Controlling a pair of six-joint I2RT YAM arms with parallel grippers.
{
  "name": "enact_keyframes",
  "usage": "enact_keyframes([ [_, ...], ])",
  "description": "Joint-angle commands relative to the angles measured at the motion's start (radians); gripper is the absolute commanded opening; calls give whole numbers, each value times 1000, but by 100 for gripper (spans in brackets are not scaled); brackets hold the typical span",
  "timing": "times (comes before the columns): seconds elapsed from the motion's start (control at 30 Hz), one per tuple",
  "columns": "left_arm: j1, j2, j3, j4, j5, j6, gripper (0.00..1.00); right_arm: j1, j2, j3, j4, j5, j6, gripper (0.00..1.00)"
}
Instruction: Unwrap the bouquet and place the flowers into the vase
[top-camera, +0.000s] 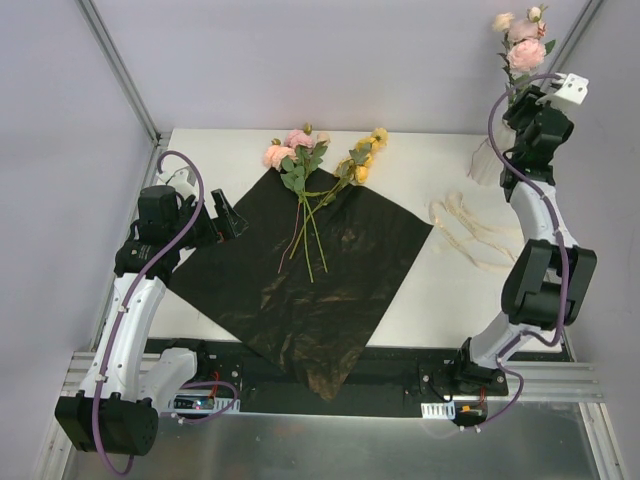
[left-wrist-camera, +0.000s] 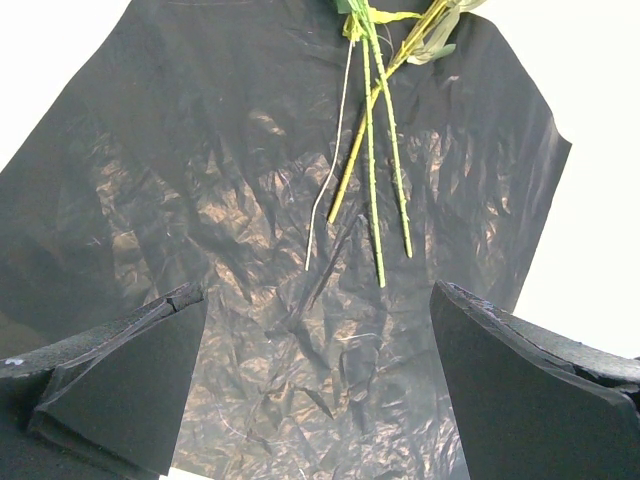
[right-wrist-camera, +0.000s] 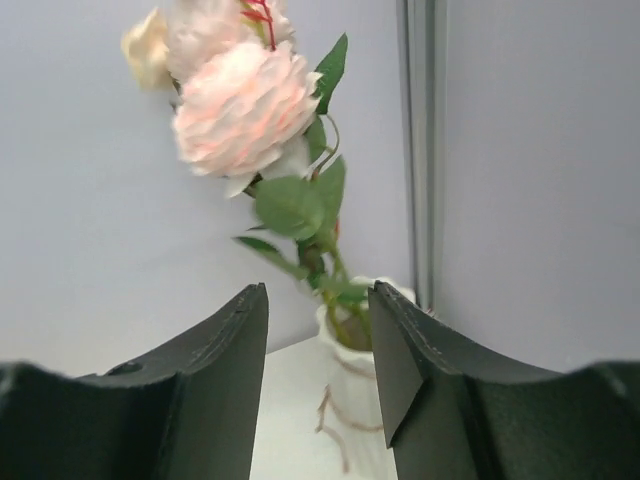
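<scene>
The bouquet is unwrapped: its black sheet (top-camera: 310, 280) lies flat on the table. Pink flowers (top-camera: 290, 152) and yellow ones (top-camera: 367, 152) rest on it, their green stems (left-wrist-camera: 372, 170) pointing toward me. More pink and peach flowers (top-camera: 524, 45) stand upright at the back right, with stems inside the white vase (right-wrist-camera: 352, 345). My right gripper (right-wrist-camera: 318, 300) is raised just in front of that vase, open, nothing between its fingers. My left gripper (left-wrist-camera: 315, 295) hovers wide open over the sheet's left part, short of the stem ends. My right arm partly hides the vase in the top view.
The cream ribbon (top-camera: 468, 232) lies loose on the white table, right of the sheet. Frame posts (top-camera: 120, 70) rise at the back corners, one (right-wrist-camera: 420, 150) close behind the vase. The sheet's near corner overhangs the dark front rail (top-camera: 400, 370).
</scene>
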Motion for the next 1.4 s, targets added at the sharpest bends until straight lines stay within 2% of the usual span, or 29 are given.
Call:
enact_keyframes([
  [0.0, -7, -16, 10, 29, -30, 14, 99, 25, -145, 14, -239, -9, 185, 51],
  [0.13, -7, -13, 7, 29, -31, 14, 99, 60, -228, 1, -448, -30, 368, 50],
  [0.4, -7, 3, 7, 29, -26, 12, 99, 221, -316, -161, -612, -37, 589, 46],
  [0.67, -7, 9, 6, 29, -20, 9, 99, 491, -175, -235, -669, -173, 677, 41],
  [0.83, -9, 12, 7, 29, -14, 8, 99, 666, 26, -123, -681, -219, 660, 40],
  [0.97, -9, 3, 6, 29, -17, 9, 99, 766, 185, 64, -764, -144, 566, 38],
  [1.17, -12, 0, 6, 29, -14, 8, 99, 835, 339, 225, -795, -34, 503, 36],
  [1.37, -13, -5, 9, 30, -8, 5, 99, 866, 423, 319, -778, -6, 430, 35],
])
